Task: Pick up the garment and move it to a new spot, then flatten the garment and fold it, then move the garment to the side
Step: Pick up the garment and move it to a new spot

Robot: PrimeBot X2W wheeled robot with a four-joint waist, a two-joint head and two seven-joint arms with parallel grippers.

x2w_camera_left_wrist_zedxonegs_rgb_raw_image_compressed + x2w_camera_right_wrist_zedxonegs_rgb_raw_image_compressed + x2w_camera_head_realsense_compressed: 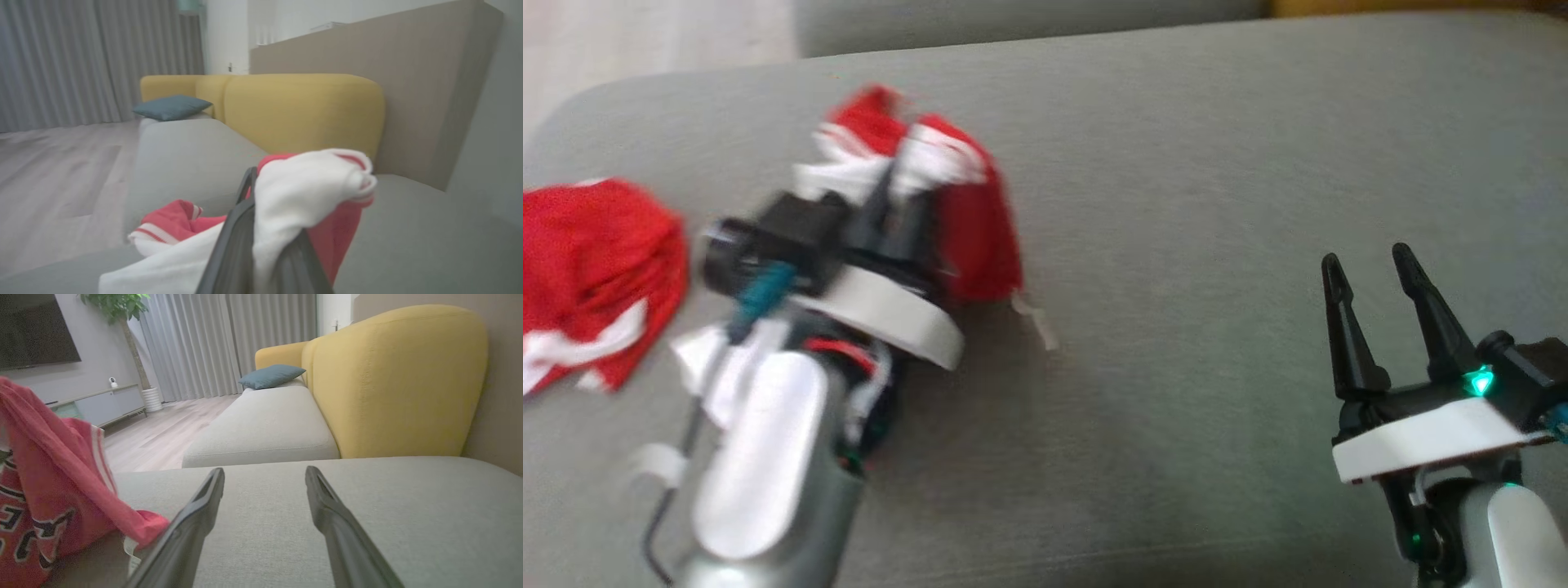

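On a grey sofa seat (1192,196), the robot's left jaws are clamped tight on a red-and-white garment (968,212). They grip it by a bunch of white trim and hold that bunch up above the fabric. Red cloth hangs below the fingers (235,241), and a white strip dangles at the garment's lower corner. The head view is blurred around that arm.

From the right wrist, the same garment (53,486) hangs at the left, red with dark lettering outlined in white. A second heap of red and white cloth (596,261) lies at the seat's left edge, apart from the held bunch. Whether the two are joined cannot be told.

The right jaws stand wide apart and empty. Their fingers (1347,335) point out over bare grey fabric at the right, well apart from the garment. Behind the seat rise a yellow backrest (396,379) and a blue pillow (271,375). Grey curtains (196,343) and a potted plant (122,318) close off the room.
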